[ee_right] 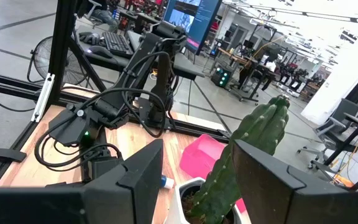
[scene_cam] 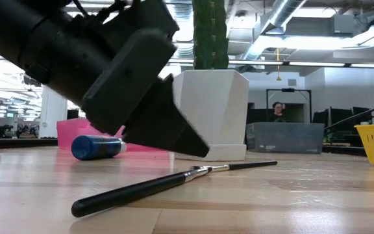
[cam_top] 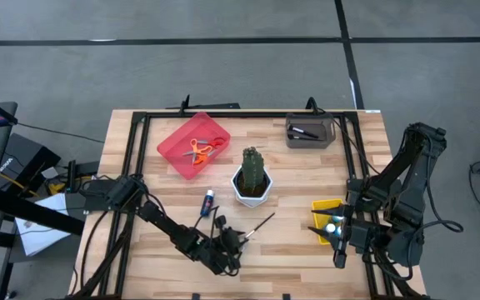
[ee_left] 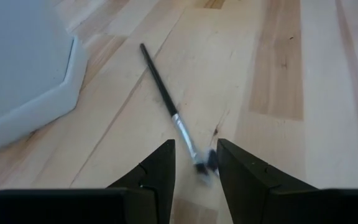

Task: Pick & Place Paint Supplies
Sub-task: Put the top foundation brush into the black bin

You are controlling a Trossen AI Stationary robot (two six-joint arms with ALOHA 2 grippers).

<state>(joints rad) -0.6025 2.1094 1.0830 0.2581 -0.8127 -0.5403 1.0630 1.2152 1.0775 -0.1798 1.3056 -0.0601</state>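
Note:
A thin dark-handled paintbrush (cam_top: 261,225) with a silver ferrule lies flat on the wooden table (cam_top: 307,267). My left gripper (ee_left: 196,144) is open. Its fingers stand on either side of the brush's ferrule end (ee_left: 188,146); I cannot tell whether they touch it. In the low view the left gripper (scene_cam: 199,149) hangs just above the brush (scene_cam: 174,181). A blue bottle (cam_top: 208,200) lies on its side on the table. Orange-handled scissors (cam_top: 197,151) lie in a red tray (cam_top: 177,142). My right gripper (ee_right: 197,149) is open and empty beside a yellow bin (cam_top: 323,208) that holds a white-capped bottle (cam_top: 332,227).
A green cactus in a white pot (cam_top: 252,177) stands mid-table, close to the brush's far end. A grey bin (cam_top: 309,131) with dark items sits at the far right. Black frame rails (cam_top: 136,158) border the table. A person (scene_cam: 278,110) sits in the room behind.

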